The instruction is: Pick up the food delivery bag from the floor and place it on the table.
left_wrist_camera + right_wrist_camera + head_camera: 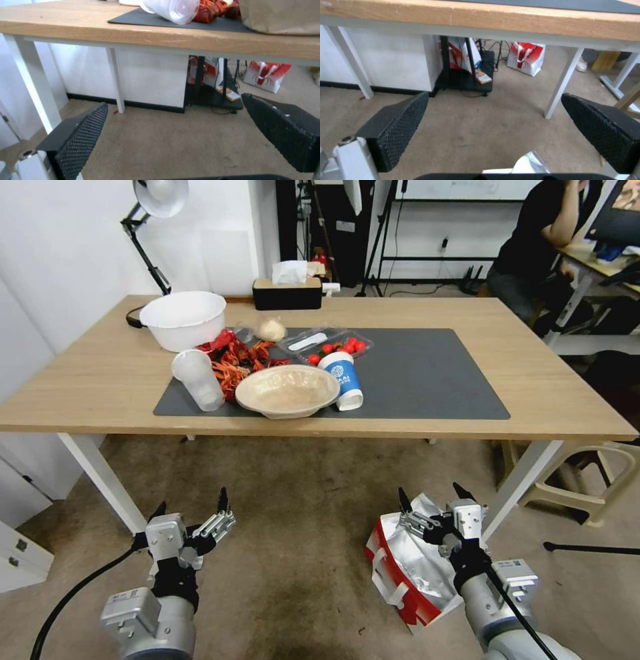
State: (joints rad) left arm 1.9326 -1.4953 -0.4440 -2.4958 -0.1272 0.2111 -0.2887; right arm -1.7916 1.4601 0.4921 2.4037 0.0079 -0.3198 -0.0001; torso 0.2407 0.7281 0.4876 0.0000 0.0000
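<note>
Currently food delivery bag (408, 570) sits on floor (300, 527) at 5 o'clock, below worktop (533, 387) front edge. Right tool (433, 500) hovers over it, released. Left tool (190, 507) released at 7 o'clock, bare carpet between.

- White wall (60, 260) behind and left.
- Worn brownish carpet (300, 493) underfoot, dark-stained.
- Desk lamp (157, 200) at far left corner.
- Beige plastic stool (587, 473) at right.
- Black stand (465, 80) under, beside red-white bag (526, 57).
</note>
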